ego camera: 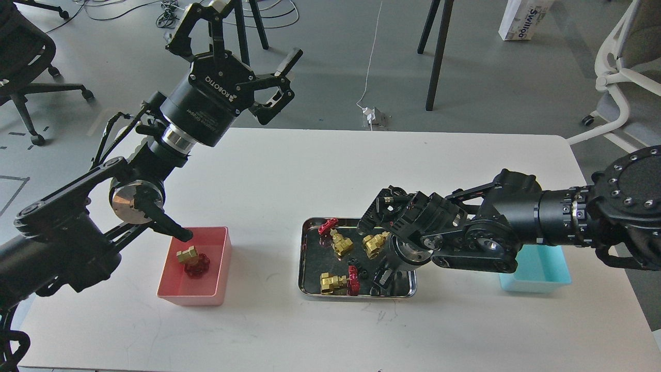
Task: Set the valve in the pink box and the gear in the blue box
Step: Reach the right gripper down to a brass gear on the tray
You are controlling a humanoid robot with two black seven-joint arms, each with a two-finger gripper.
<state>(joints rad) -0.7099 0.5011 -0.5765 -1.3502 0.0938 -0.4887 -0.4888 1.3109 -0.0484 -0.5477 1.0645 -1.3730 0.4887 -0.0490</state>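
Nearest us, the steel tray (304, 258) sits mid-desk with three brass valves in it: one lying flat at the front (333, 281), two more behind (338, 244) and (374, 244). Among them lie the tiny black gears (356, 264), and those are the target now. The right end effector (384, 276) is down in the tray's right end, just right of the gears, dark and end-on (I can't tell whether its fingers are spread or pinched). The gears lie just to its left, so the right arm is clearly the nearer one. The blue box (537, 268) waits behind that arm, partly hidden, well right of the tray. Over left, the pink box (219, 268) already holds one valve (192, 261), red handwheel toward us. Above and beyond, the left end effector (237, 39) hangs high, fingers spread wide, empty. The white desk (284, 170) runs back to grey floor, cables, chair legs.
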